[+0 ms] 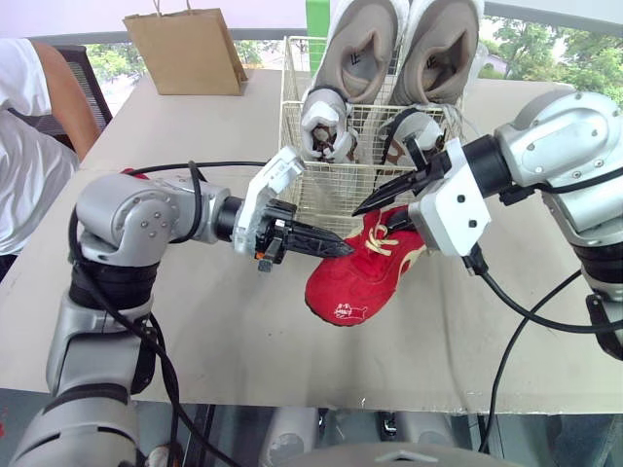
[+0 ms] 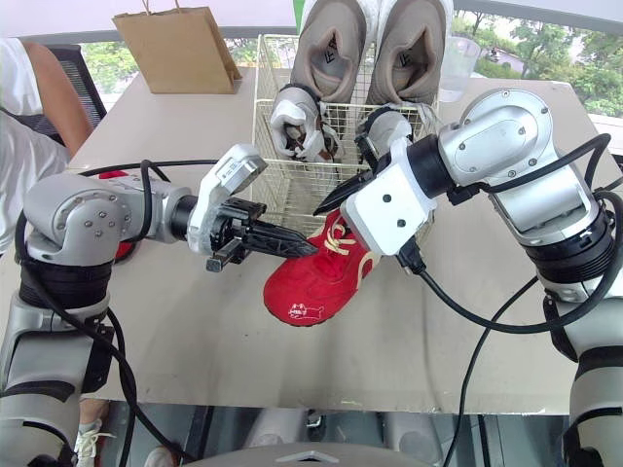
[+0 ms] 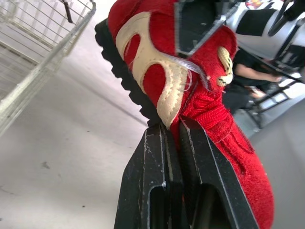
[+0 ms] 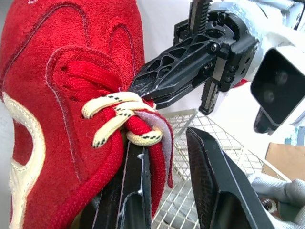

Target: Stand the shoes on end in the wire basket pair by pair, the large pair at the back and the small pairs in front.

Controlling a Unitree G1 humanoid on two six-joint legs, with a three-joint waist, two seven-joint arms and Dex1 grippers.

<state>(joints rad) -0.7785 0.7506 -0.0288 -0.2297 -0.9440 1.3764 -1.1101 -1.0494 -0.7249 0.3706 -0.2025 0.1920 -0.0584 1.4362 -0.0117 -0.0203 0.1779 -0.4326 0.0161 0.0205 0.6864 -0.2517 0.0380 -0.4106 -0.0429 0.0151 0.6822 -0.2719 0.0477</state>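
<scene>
Red shoe (image 1: 355,282) is held above beige table (image 1: 195,321), just in front of wire basket (image 1: 292,117). L gripper (image 1: 341,248) clenched, tip at its laces; R gripper (image 1: 375,201) spread astride the tongue. Paper bag (image 1: 185,53) at far edge, person (image 1: 29,146) at left, trees (image 1: 526,44) thru window.

table (image 1: 195,321) | beige; carries wire basket (image 1: 326,185); brown paper bag (image 1: 185,51); clear cup (image 2: 458,68)

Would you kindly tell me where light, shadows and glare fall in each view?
Left eye view: daylight from the windows behind, a faint shadow on the table under the red shoe. Right eye view: highlights on the right arm's shell. Left wrist view: the table looks bright. Right wrist view: the backdrop beyond the wire basket is blown white.
</scene>
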